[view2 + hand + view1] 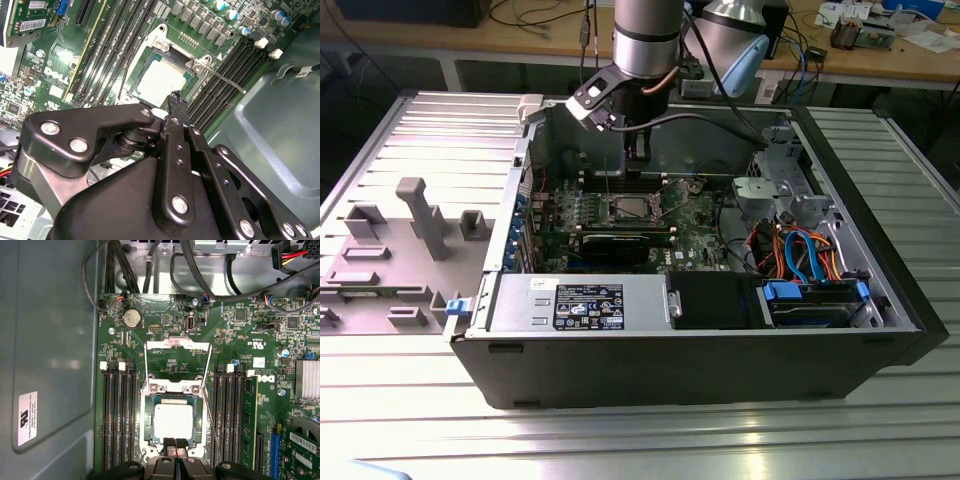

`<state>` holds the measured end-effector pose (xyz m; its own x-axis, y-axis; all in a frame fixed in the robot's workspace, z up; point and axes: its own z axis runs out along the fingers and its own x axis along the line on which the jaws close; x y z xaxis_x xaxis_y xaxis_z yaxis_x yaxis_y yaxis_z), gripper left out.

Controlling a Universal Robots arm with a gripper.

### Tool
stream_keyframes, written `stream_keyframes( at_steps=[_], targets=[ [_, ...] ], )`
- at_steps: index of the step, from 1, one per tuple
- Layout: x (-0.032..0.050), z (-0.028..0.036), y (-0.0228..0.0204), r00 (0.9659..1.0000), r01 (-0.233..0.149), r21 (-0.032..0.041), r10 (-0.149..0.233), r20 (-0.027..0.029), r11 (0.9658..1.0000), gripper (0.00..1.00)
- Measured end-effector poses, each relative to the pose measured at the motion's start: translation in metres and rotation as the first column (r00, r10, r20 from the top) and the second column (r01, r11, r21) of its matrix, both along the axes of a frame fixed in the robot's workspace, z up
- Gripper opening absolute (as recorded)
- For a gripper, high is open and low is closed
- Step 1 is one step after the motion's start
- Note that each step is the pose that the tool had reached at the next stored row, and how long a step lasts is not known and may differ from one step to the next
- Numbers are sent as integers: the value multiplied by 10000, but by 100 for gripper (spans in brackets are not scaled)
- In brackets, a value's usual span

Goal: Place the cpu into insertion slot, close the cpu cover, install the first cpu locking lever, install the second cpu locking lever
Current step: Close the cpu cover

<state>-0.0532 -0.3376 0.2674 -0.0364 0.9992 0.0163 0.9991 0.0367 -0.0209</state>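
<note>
a: one thing first: where is the cpu [173, 421] sitting?
b: it's lying flat in the slot [149, 420], silver top showing. the cover [177, 342] is lying open beyond it, both levers [208, 410] looking unlatched.
a: and the gripper [175, 441]?
b: hovering at the slot's edge, fingers pressed together, gripping nothing.
a: how's the cover going to handle?
b: i'm guessing light, thin, stiff on its hinge. pushing its free edge is looking safest, keeping off the chip.
</note>
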Motion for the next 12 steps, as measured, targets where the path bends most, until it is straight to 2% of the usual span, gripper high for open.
stream_keyframes(
  at_steps=[12],
  targets=[
    [24, 0, 0, 10000, 0, 0, 0, 0, 10000, 11]
  ],
)
